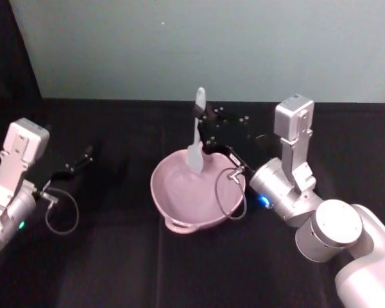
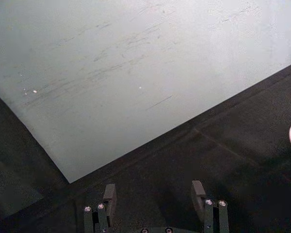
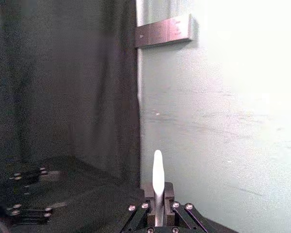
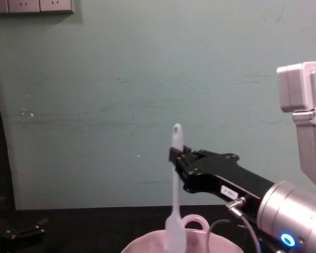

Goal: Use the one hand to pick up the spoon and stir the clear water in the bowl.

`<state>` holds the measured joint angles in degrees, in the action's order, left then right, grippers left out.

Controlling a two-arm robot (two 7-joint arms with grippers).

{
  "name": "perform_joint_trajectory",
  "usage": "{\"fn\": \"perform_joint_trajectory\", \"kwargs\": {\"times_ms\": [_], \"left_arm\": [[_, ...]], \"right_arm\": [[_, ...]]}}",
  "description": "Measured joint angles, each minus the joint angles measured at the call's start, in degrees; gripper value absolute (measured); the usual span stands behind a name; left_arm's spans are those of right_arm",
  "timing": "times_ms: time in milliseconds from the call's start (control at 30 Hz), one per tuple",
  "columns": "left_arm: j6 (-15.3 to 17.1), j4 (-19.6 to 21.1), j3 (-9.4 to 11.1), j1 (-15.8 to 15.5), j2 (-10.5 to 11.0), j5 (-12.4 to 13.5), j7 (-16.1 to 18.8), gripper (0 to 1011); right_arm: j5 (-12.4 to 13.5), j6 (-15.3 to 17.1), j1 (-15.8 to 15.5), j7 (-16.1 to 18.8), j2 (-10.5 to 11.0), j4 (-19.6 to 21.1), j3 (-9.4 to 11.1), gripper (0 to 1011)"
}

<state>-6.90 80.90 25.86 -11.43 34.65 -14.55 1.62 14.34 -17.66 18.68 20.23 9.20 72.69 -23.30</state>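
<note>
1. The right claw point(image 4: 177, 153) is clamped on the spoon point(image 4: 175, 211) just below the holed handle tip, so the pickup part looks done.
2. The spoon hangs pretty much upright below the claw, with its blade down inside the bowl point(image 1: 162, 192), which sits right underneath on the worktop point(image 1: 115, 263).
3. Can't tell if the blade actually reaches the clear water point(image 1: 189, 196), so the stirring seems to be what's left.
4. The left claw point(image 1: 77, 163) is parked well off past the bowl, jaws apart and empty.

Illegible white label point(image 4: 228, 192) on right gripper point(image 4: 178, 156).
</note>
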Motion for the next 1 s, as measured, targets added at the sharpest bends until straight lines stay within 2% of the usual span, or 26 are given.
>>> {"fn": "perform_joint_trajectory", "kwargs": {"times_ms": [300,467,600,833,1000], "left_arm": [[0.00,0.00,0.00,0.00,0.00,0.00,0.00,1011],[0.00,0.00,0.00,0.00,0.00,0.00,0.00,1011],[0.00,0.00,0.00,0.00,0.00,0.00,0.00,1011],[0.00,0.00,0.00,0.00,0.00,0.00,0.00,1011],[0.00,0.00,0.00,0.00,0.00,0.00,0.00,1010]], "right_arm": [[-1.37,-0.32,-0.99,-0.76,1.20,1.73,2.47,110],[-0.72,2.71,-3.02,1.14,3.56,5.63,3.66,110],[1.13,5.40,-5.27,3.64,5.82,9.45,4.10,110],[3.88,7.27,-8.44,6.16,7.80,14.35,3.32,110],[4.76,7.43,-8.88,6.76,7.59,14.92,1.89,110]]}}
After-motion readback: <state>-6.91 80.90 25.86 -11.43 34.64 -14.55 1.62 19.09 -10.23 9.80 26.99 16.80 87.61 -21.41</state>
